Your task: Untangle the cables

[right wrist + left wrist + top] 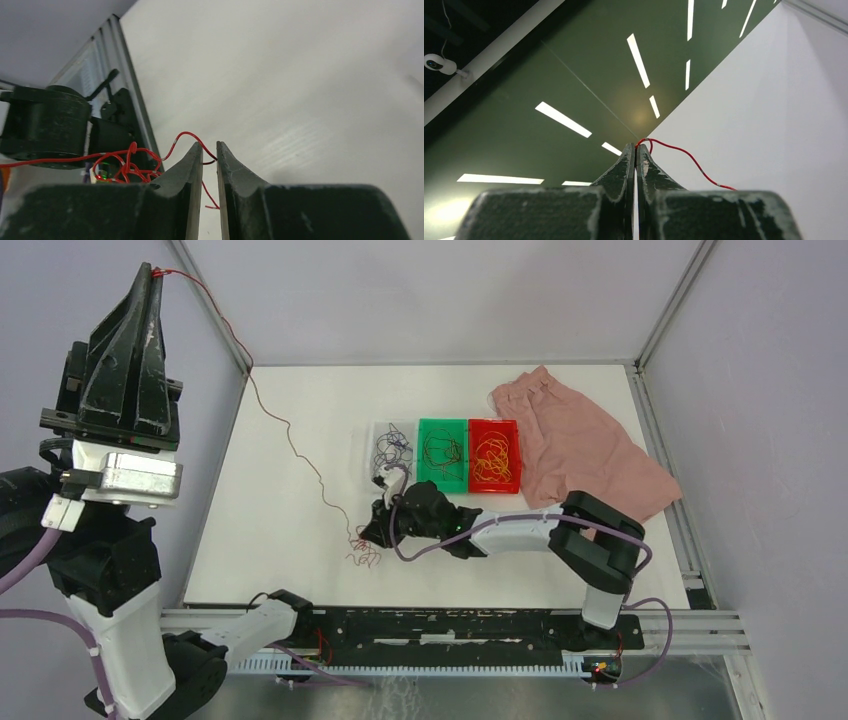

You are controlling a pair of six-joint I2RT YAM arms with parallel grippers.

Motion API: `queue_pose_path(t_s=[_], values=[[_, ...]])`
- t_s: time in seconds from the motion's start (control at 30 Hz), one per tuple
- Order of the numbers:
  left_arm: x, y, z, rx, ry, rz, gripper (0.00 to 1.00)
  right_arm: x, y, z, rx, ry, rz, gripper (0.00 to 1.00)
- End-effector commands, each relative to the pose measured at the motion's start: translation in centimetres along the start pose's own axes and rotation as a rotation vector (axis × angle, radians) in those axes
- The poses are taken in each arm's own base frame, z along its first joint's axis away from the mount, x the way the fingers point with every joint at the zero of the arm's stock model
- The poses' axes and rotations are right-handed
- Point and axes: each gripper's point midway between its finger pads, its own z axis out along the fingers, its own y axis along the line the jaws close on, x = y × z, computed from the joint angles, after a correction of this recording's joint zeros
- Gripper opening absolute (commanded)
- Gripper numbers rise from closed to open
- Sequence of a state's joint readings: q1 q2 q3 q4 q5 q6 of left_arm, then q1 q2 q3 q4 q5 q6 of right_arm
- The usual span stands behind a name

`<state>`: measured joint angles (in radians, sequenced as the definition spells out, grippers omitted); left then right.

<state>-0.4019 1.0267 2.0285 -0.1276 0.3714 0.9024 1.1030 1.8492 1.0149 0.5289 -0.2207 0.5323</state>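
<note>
A long red cable (290, 435) runs from my left gripper (156, 272), raised high at the left, down to a small tangle (363, 552) on the white table. In the left wrist view the left gripper (636, 146) is shut on the red cable's end (684, 156). My right gripper (368, 533) hangs low over the table beside that tangle. In the right wrist view its jaws (210, 146) stand a narrow gap apart, with a loop of red cable (187, 136) crossing between the tips and the knot (125, 165) to their left.
Three small trays sit mid-table: a clear one (370, 455) with dark purple cables (392, 448), a green one (443, 423) with dark wires, a red one (495, 423) with orange-yellow wires. A pink cloth (580, 445) lies at the right. Frame rails border the table.
</note>
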Motion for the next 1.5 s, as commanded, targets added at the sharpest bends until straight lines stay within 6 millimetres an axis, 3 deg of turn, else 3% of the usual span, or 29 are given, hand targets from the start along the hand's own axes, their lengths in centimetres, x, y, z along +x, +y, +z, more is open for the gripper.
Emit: queue_pose_path(t_s=[0.0, 0.1, 0.17, 0.23, 0.3, 0.37, 0.43, 0.53, 0.6, 0.67, 0.83, 0.93, 1.07, 1.27, 1.47], values=[[-0.4, 1.9, 0.1, -0.071, 0.000, 0.041, 0.05, -3.0, -4.3, -4.0, 0.232, -0.090, -0.022, 0.21], [2.2, -0.3, -1.2, -0.026, 0.104, 0.040, 0.04, -5.9, -4.2, -7.0, 0.242, -0.171, -0.019, 0.20], [5.4, -4.4, -3.2, 0.064, 0.225, -0.016, 0.04, -8.0, -2.9, -8.7, 0.226, -0.197, -0.061, 0.19], [9.0, -10.2, -6.5, 0.193, 0.356, -0.070, 0.04, -9.9, -1.5, -9.9, 0.210, -0.200, -0.098, 0.19], [12.5, -17.1, -11.0, 0.350, 0.493, -0.151, 0.10, -11.0, -0.6, -10.9, 0.214, -0.197, -0.112, 0.17], [15.3, -24.7, -16.9, 0.563, 0.633, -0.226, 0.18, -11.8, -0.2, -11.8, 0.225, -0.197, -0.120, 0.17], [16.9, -31.0, -23.0, 0.740, 0.747, -0.294, 0.28, -12.1, 0.2, -12.3, 0.225, -0.193, -0.120, 0.16], [17.5, -38.3, -31.7, 1.028, 0.817, -0.321, 0.55, -12.0, 0.6, -12.6, 0.221, -0.163, -0.105, 0.15], [16.8, -40.4, -34.5, 1.132, 0.807, -0.348, 0.64, -11.9, 0.8, -12.8, 0.229, -0.142, -0.103, 0.14], [15.6, -41.6, -35.4, 1.186, 0.761, -0.400, 0.69, -11.8, 1.1, -12.9, 0.228, -0.132, -0.108, 0.14], [11.2, -43.2, -33.8, 1.209, 0.596, -0.668, 0.79, -12.7, 2.2, -13.5, 0.202, -0.143, -0.107, 0.13], [10.1, -44.3, -33.9, 1.227, 0.533, -0.741, 0.80, -12.8, 2.0, -14.2, 0.228, -0.134, -0.122, 0.12], [11.6, -46.7, -36.1, 1.303, 0.554, -0.706, 0.80, -11.3, 0.4, -14.6, 0.290, -0.104, -0.128, 0.15], [16.5, -50.6, -38.0, 1.353, 0.727, -0.681, 0.74, -8.9, -2.0, -15.9, 0.390, -0.111, -0.088, 0.30], [20.1, -53.5, -37.6, 1.362, 0.803, -0.672, 0.68, -8.3, -2.8, -17.0, 0.423, -0.134, -0.079, 0.37]])
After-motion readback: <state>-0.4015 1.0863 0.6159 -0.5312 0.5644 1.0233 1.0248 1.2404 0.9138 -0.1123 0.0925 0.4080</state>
